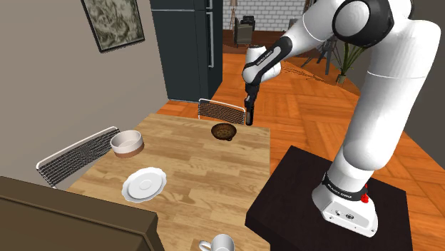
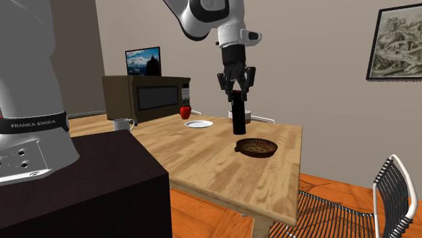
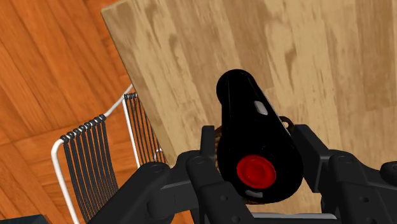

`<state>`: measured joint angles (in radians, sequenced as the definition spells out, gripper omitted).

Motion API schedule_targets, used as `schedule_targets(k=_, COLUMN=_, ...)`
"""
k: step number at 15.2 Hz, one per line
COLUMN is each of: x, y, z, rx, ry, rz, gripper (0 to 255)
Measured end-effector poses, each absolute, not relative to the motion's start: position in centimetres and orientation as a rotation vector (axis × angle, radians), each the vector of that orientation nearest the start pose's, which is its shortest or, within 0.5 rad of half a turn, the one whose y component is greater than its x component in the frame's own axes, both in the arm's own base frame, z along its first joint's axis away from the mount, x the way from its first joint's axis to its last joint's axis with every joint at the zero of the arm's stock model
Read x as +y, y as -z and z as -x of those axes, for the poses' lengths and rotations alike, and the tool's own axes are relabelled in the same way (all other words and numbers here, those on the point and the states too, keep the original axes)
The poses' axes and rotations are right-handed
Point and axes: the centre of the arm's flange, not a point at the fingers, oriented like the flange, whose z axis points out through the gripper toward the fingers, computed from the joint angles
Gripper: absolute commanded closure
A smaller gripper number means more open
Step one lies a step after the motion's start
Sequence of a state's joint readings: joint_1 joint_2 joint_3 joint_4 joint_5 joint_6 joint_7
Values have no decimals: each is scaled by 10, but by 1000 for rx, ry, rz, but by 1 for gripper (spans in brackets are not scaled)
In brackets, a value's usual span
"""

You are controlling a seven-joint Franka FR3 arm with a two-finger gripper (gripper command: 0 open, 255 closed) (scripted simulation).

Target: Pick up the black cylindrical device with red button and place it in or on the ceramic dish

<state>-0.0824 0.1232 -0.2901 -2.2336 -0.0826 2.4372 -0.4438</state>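
We are clamping the gripper (image 2: 236,86) on the black cylinder (image 2: 237,116), which is hanging upright over the table (image 2: 203,162) near the brown dish (image 2: 257,147). We should be centring it above the dish, then lowering gently.

A: How is the light here?
B: Bright and even, with no single source showing.
A: Shadows?
B: Faint ones, it seems, under the white round plate (image 1: 145,184) on the pale wooden table (image 1: 203,171).
A: Glare?
B: A soft sheen along the glossy black cylinder with the red button (image 3: 254,127).
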Motion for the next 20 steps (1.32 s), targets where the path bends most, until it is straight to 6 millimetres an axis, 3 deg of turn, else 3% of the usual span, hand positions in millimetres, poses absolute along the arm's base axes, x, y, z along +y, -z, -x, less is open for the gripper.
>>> schedule_targets(k=12, x=-165, y=-355, z=-661, rx=-219, ry=68, rz=3250, gripper=255)
schedule_targets(k=15, x=-164, y=-344, z=-674, rx=-220, ry=67, rz=3250, gripper=255)
schedule_targets(k=20, x=-164, y=-319, z=-674, rx=-220, ry=67, rz=3250, gripper=255)
